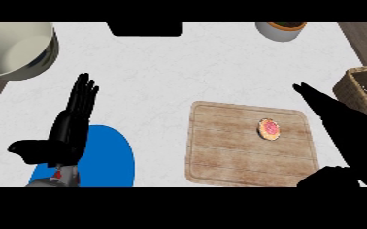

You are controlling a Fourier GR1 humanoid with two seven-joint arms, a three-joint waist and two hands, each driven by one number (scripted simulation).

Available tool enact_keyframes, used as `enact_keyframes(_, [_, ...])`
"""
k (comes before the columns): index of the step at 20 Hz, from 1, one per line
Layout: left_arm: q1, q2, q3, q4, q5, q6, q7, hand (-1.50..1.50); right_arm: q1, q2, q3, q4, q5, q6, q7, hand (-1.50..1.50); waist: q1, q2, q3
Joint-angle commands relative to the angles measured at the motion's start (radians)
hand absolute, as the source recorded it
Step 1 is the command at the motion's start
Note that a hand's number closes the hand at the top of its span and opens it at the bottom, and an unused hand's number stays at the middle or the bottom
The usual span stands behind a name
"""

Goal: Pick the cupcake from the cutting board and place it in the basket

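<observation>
One pink-topped cupcake (269,129) on cutting board (215,145).

I count one cupcake (269,129), one cutting board (247,148), one basket (356,88), one blue plate (111,157), one pot (22,48), one white cup (281,30), two hands: left (72,123), right (337,121).

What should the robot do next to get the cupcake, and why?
Probably move the right hand left and down over the cupcake. The cupcake lies untouched on the cutting board, that open hand is nearest it, and the basket waits at the right edge.
</observation>
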Motion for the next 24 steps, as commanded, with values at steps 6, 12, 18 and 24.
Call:
enact_keyframes(6, [0.055,-0.014,0.018,-0.116,-0.035,-0.012,0.069,0.0,0.035,0.18,0.026,0.083,0.175,0.027,-0.034,-1.5,0.002,-0.001,0.001])
enact_keyframes(12, [0.008,-0.058,0.028,-0.063,-0.061,-0.031,0.087,0.0,0.045,0.251,0.008,0.153,0.297,0.057,-0.106,-1.5,-0.002,-0.001,0.001])
enact_keyframes(18, [-0.044,-0.054,0.094,0.002,-0.062,-0.07,0.081,0.0,0.079,0.322,0.005,0.313,0.449,-0.034,-0.264,-1.5,-0.003,0.0,0.001])
enact_keyframes(24, [0.035,-0.086,0.075,-0.097,-0.1,-0.078,0.09,0.0,0.062,0.394,-0.051,0.339,0.468,0.036,-0.269,-1.5,0.001,0.0,0.001])
